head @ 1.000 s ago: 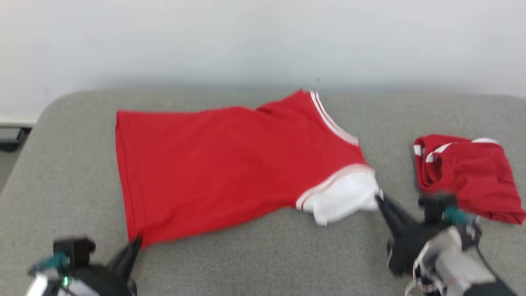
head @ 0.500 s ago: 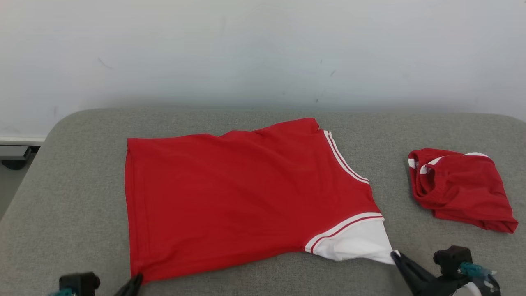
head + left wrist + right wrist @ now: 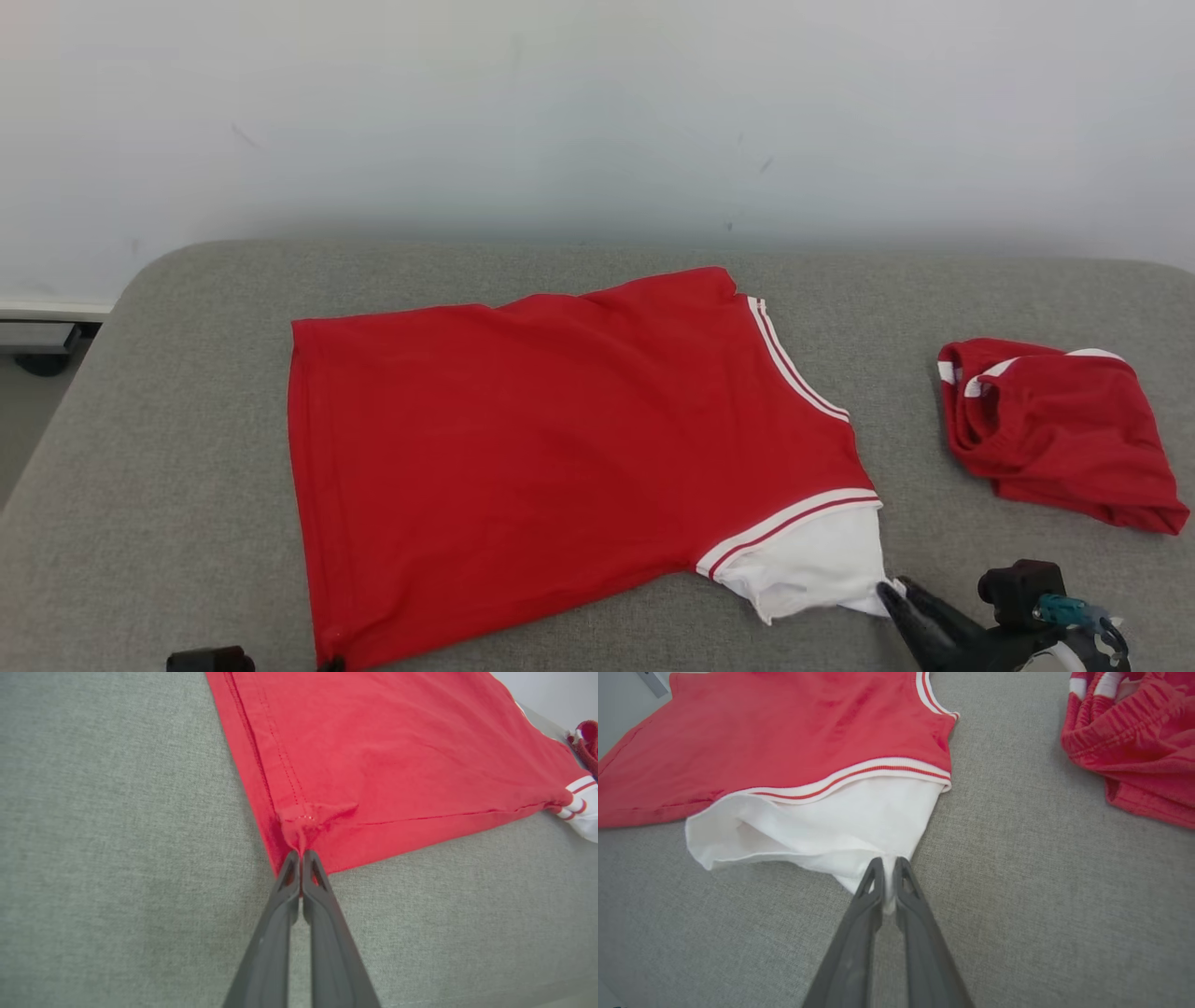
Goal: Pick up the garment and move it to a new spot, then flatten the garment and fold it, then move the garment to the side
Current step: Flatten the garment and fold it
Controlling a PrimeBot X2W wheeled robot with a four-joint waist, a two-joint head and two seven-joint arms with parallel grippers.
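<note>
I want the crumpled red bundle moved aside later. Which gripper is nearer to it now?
Right. The right gripper pinches the red shirt by its white sleeve, a short gap from the crumpled red bundle; the left gripper holds the hem corner at the shirt's far end.

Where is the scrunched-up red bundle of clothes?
In the head view, the red bundle sits on the right side of the grey table, apart from the flat red shirt and a little beyond the right gripper.

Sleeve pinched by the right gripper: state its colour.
White sleeve, clearest in the right wrist view.
</note>
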